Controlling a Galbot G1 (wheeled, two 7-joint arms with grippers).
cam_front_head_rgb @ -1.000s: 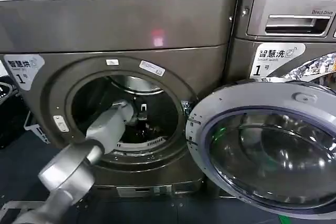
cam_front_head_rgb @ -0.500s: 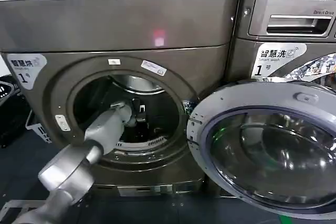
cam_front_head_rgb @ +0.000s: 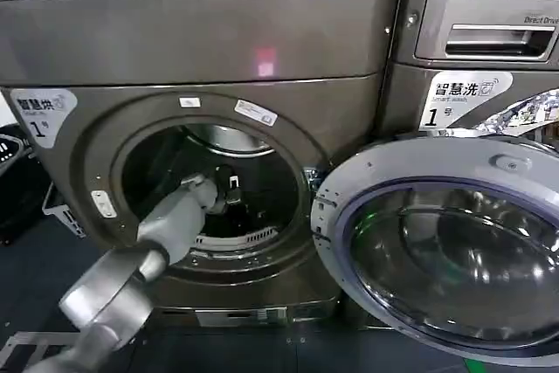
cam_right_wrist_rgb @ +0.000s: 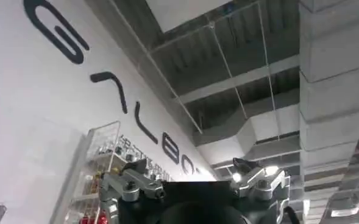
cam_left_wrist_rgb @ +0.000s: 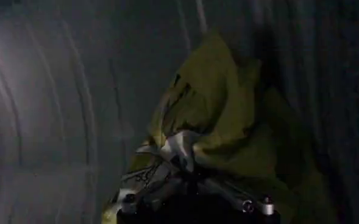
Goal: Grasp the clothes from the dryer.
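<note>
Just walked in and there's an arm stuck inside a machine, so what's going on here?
The robot is getting laundry out of the dryer, whose door hangs open. Its left pincer is deep in the drum, closed on the yellow-green clothes bunched against the drum wall. The right pincer is parked away from the machines, open and pointed up at the ceiling.

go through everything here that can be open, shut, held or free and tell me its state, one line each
dryer: door swung wide open.
clothes: bunched inside the drum, pinched at the left gripper's tips.
left gripper: inside the drum, shut on the clothes.
right gripper: raised toward the ceiling, open, holding nothing.
LG machine: drawer shut.
</note>
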